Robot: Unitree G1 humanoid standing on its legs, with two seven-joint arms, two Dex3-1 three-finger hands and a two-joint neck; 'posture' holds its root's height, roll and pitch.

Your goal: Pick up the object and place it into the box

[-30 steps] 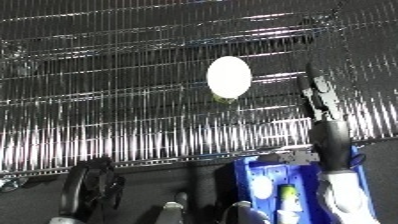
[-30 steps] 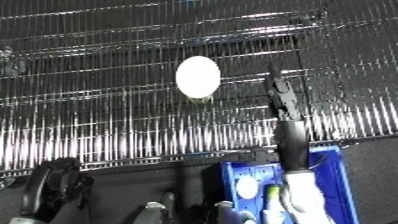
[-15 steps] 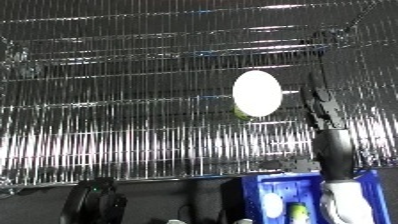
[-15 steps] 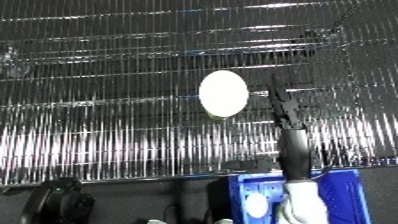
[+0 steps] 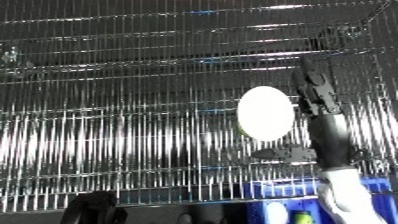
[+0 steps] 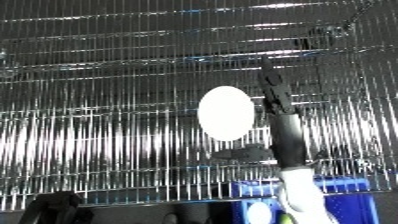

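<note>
The white oval object [image 5: 265, 120] is in front of the wire mesh [image 5: 133, 90], long axis upright, above the blue bin [image 6: 342, 187] at the lower edge. The right hand [image 5: 313, 92] reaches up just beside it, edge-on, likely lining up a grasp; whether its fingers are spread or curled, I cannot tell.

No text, label, brand, number or sign can be read anywhere: none is seen on the white oval object [image 5: 265, 113], on the wire mesh [image 5: 133, 100] behind it, or on the blue bin [image 6: 346, 187] below the mesh
</note>
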